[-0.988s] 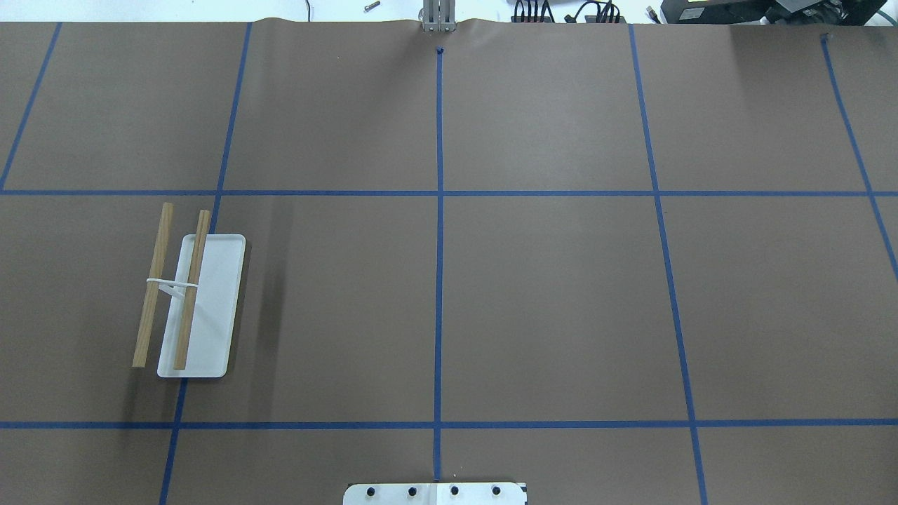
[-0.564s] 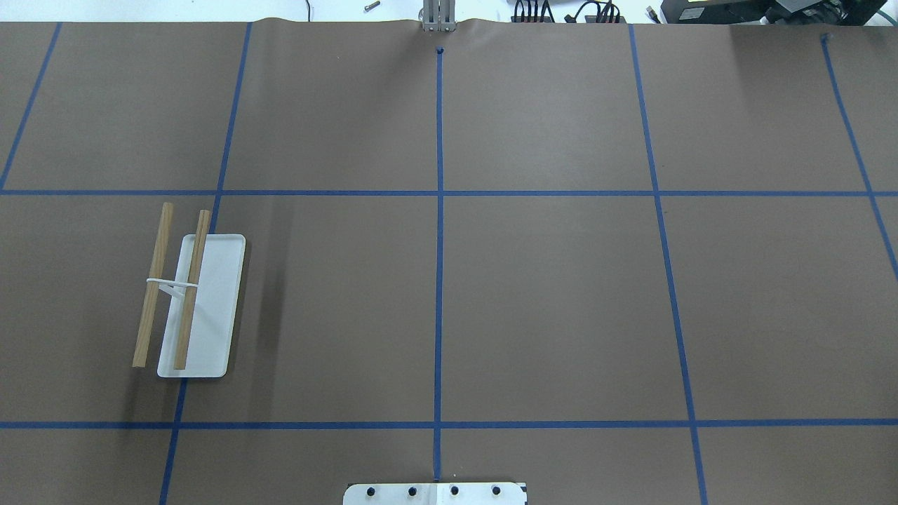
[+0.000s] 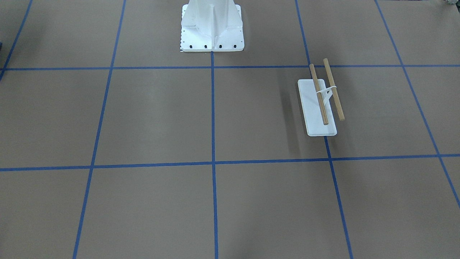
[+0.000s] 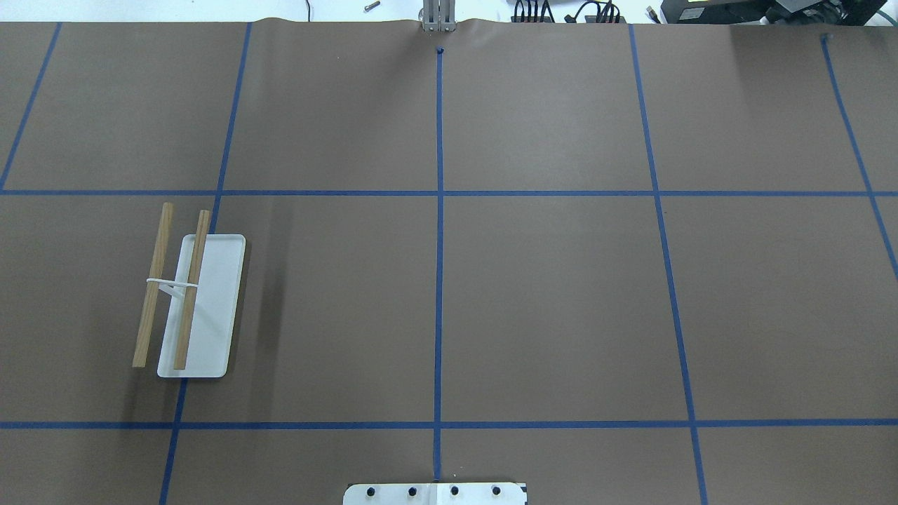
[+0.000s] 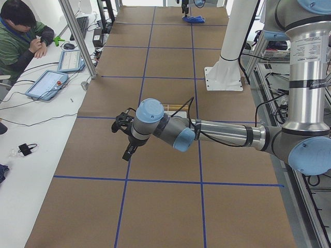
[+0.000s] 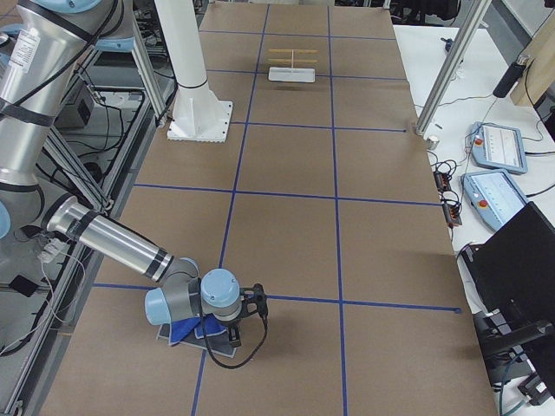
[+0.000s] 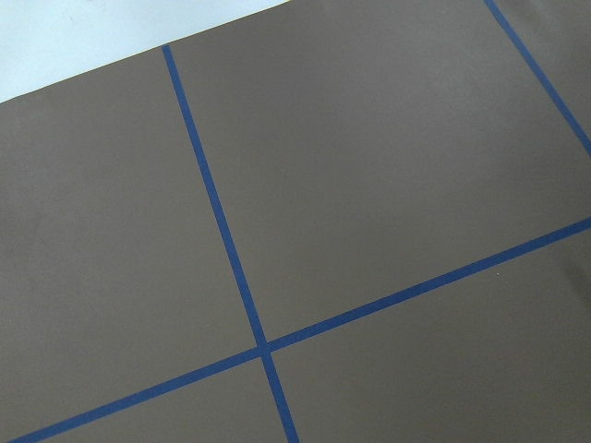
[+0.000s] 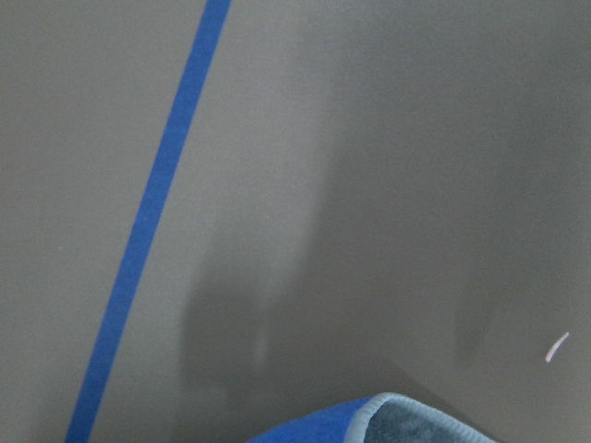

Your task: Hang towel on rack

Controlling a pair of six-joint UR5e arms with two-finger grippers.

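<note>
The rack (image 4: 193,301) stands on the table's left half, with two wooden dowels over a white base plate; it also shows in the front view (image 3: 320,108) and far off in the right view (image 6: 292,65). The towel (image 6: 184,332), blue with a dark grey side, lies at the table's right end under my right gripper (image 6: 236,334). Its pale-edged corner shows in the right wrist view (image 8: 388,420). My left gripper (image 5: 128,151) hangs above the table near the rack, which the arm mostly hides there. I cannot tell whether either gripper is open or shut.
The white robot pedestal (image 3: 212,28) stands at the table's near middle edge. An operator (image 5: 20,36) sits at a side bench with tablets (image 6: 494,143). An aluminium post stands at the middle of the far edge. Blue tape lines grid the brown table.
</note>
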